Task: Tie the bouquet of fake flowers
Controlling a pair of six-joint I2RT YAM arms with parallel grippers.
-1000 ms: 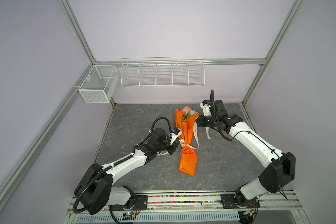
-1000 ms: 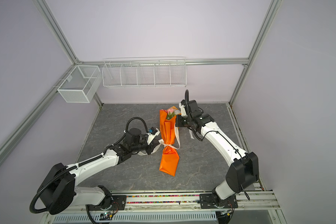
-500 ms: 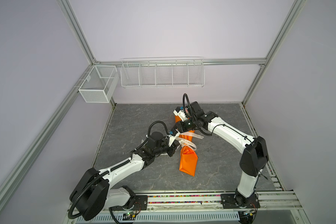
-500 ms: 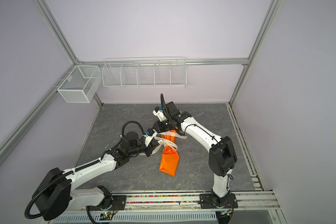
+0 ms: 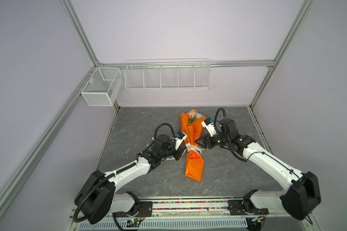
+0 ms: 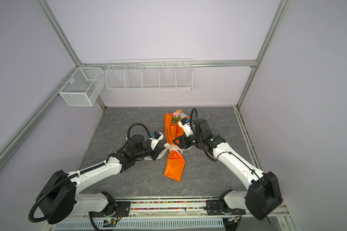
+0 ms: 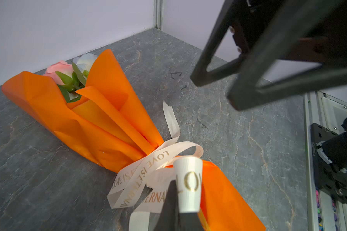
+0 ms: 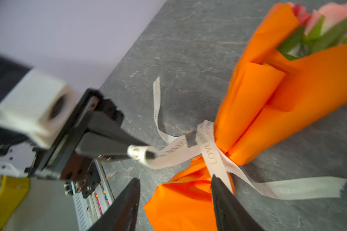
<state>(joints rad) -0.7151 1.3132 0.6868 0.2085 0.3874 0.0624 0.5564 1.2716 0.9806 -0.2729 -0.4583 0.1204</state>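
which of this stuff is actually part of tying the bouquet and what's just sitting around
Part of the job:
- bouquet in orange paper
- fake flowers at its open end
- ribbon wrapped round its narrow middle
- left gripper, shut on a ribbon loop
- right gripper, open, close to the ribbon

Just there:
- wire rack on the back wall
- mesh basket on the side wall

One bouquet (image 5: pixel 194 166), one ribbon (image 5: pixel 193 149), two arms (image 5: pixel 128 172) (image 5: pixel 268 162) beside the bouquet, two wire baskets (image 5: pixel 100 88) (image 5: pixel 167 76) on the wall beyond it.
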